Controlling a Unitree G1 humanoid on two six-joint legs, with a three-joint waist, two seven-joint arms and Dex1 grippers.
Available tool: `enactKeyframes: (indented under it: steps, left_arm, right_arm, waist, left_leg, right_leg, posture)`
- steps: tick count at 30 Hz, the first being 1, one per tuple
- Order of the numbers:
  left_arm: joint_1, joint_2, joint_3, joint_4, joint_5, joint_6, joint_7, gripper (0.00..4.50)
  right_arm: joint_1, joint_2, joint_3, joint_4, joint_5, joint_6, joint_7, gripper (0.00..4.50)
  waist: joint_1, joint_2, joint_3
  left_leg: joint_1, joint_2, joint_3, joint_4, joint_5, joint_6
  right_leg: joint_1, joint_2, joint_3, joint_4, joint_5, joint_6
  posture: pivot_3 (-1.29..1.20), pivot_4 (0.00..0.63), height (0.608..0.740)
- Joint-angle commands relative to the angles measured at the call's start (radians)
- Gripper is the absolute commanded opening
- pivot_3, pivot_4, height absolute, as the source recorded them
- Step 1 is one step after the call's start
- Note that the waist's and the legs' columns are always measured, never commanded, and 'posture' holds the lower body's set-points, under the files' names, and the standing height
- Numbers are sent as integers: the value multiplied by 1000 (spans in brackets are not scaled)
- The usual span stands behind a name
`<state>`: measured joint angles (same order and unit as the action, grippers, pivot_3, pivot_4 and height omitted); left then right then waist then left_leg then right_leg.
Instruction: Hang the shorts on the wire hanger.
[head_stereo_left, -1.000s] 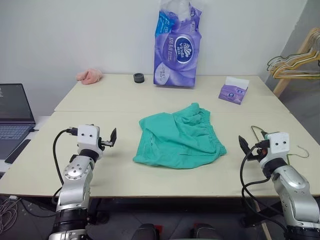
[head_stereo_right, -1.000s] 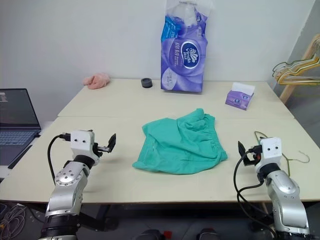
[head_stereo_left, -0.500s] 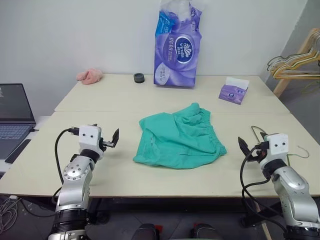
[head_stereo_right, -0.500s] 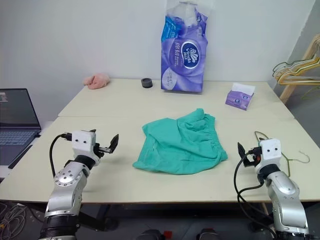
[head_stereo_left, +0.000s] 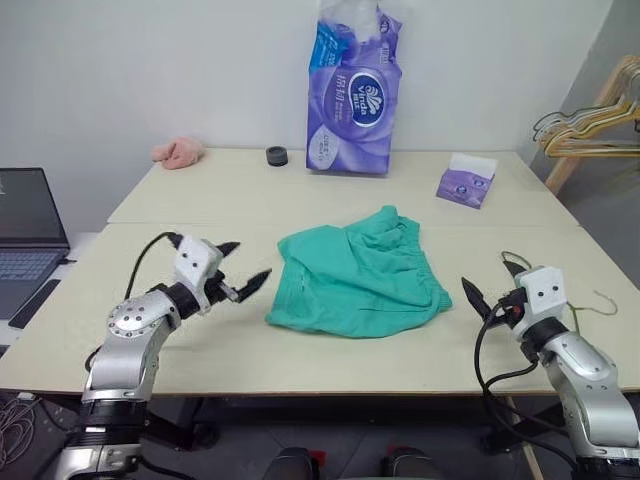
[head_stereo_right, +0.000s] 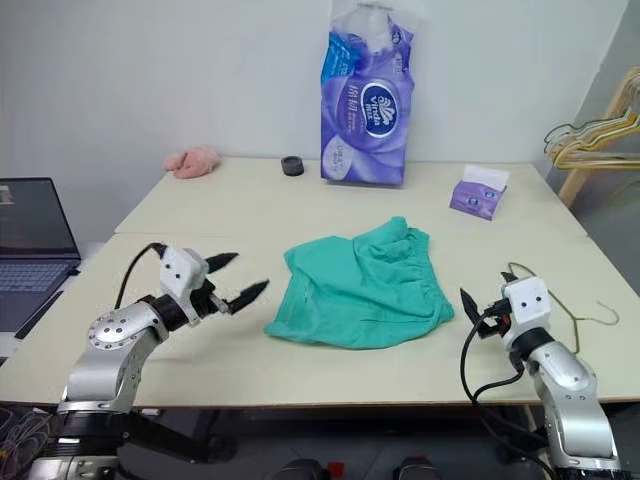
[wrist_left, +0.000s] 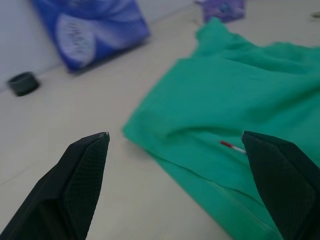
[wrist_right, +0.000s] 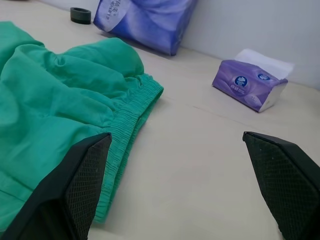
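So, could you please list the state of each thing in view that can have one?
Shorts: lying crumpled on the table, not held.
Wire hanger: flat on the table, bare.
Left gripper: open, empty.
Right gripper: open, empty.
Tissue box: a tissue sticking out.
Laptop: lid open.

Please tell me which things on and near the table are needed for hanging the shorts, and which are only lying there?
Needed:
- shorts
- wire hanger, beside the right gripper
- left gripper, open near the shorts

Only lying there:
- tissue pack
- tissue box
- pink cloth
- black ring
- laptop
- bunched hangers
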<state>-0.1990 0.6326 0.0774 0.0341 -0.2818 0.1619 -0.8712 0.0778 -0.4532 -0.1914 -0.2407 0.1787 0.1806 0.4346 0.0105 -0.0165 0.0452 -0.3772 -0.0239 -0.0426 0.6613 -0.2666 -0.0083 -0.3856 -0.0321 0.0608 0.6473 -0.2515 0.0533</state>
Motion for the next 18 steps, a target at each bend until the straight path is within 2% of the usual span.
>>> enactKeyframes:
  steps: [1, 5, 8, 11, 18]
  left_arm:
    - [7, 79, -64, -87, -36, 57, -160, 4479]
    - [24, 180, -194, -126, 42, -9, -320, 4479]
    - [26, 193, -225, -121, 58, -29, -352, 4479]
    - [-7, 155, -256, -62, 115, -77, -316, 4479]
    - [-79, 16, -271, 54, 198, -198, -194, 4479]
  right_arm:
    - [17, -32, 11, -68, -1, -26, 42, 4500]
    - [74, -136, 68, -146, 1, -37, 180, 4500]
    - [101, -199, 96, -193, 20, -20, 260, 4500]
    - [108, -247, 122, -210, 21, -15, 321, 4500]
    - [140, -239, 146, -194, -1, -64, 339, 4500]
  waist:
    - [-5, 0, 0]
    - [-13, 3, 2]
    - [-14, 3, 2]
    - [-13, 2, 2]
    - [-12, 1, 2]
  left_leg:
    - [0, 0, 0, 0, 0, 0]
    - [1, 1, 2, -1, -1, 1]
    - [1, 2, 2, -1, -1, 1]
    - [1, 2, 2, 0, -1, 1]
    - [1, 2, 2, 1, -1, 1]
  right_leg:
    - [0, 0, 0, 0, -1, -2]
    - [-1, 1, 2, 0, -4, -4]
    - [0, 2, 2, 0, -7, -2]
    - [0, 2, 2, 0, -7, -2]
    - [0, 2, 2, 0, -3, 4]
  posture:
    - [19, 17, 740]
    - [1, 19, 740]
    - [-16, 20, 740]
    - [-20, 22, 740]
    - [-30, 24, 740]
